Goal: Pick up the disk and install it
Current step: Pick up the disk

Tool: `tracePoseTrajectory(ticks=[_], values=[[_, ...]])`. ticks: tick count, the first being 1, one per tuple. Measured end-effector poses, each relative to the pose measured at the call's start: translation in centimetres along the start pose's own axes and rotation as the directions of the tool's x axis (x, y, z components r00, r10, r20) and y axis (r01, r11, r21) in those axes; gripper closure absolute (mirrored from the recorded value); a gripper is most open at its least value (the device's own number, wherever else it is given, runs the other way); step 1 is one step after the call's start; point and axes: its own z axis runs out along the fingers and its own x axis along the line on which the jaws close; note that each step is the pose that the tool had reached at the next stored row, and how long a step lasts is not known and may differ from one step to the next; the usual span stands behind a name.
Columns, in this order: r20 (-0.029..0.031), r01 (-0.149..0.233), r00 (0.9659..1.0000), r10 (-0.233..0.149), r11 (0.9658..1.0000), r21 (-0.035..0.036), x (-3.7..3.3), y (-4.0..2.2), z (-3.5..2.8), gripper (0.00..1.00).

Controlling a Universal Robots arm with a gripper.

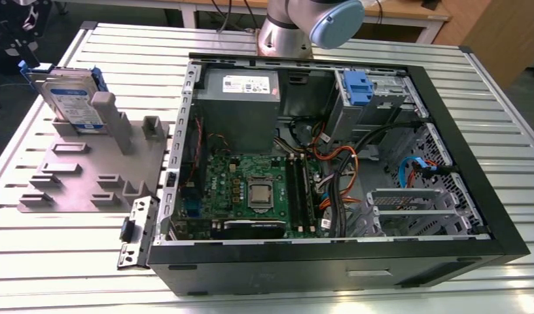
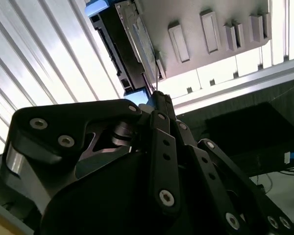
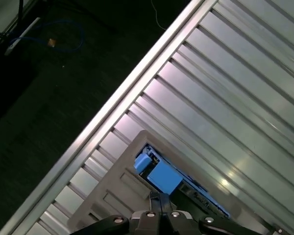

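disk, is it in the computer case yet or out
Out: the disk stands on edge in the grey holder, at the exterior view's left of the open computer case.

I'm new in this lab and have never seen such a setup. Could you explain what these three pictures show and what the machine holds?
One robot arm carries a black gripper. The exterior view, from a camera off the arm, shows a slatted metal table with an open computer case and a grey holder plate. In that plate the disk, a hard drive in a blue frame, stands on edge. Both wrist views come from cameras riding on the arm; they show the gripper right at the disk's blue frame. Whether it grips the disk I cannot tell.
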Motion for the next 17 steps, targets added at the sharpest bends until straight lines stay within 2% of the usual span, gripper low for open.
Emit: tracePoseTrajectory(ticks=[2, 5, 8, 11, 14, 17], values=[[-0.0015, 0.034, 0.9994, -0.034, 0.9994, -0.0005, 0.0, 0.0, 0.0, 0.89], [-0.0039, 0.087, 0.9962, -0.088, 0.9962, -0.0014, 0.0, 0.0, 0.0, 0.89], [-0.0058, 0.134, 0.991, -0.134, 0.991, -0.0021, 0.0, -0.01, 0.02, 0.89], [-0.0078, 0.182, 0.9832, -0.182, 0.9832, -0.0031, 0.0, -0.01, 0.04, 0.89], [-0.0086, 0.203, 0.9791, -0.203, 0.9792, -0.0036, 0.0, -0.01, 0.05, 0.89], [-0.0088, 0.205, 0.9786, -0.205, 0.9787, -0.0036, 0.0, -0.01, 0.05, 0.89]])
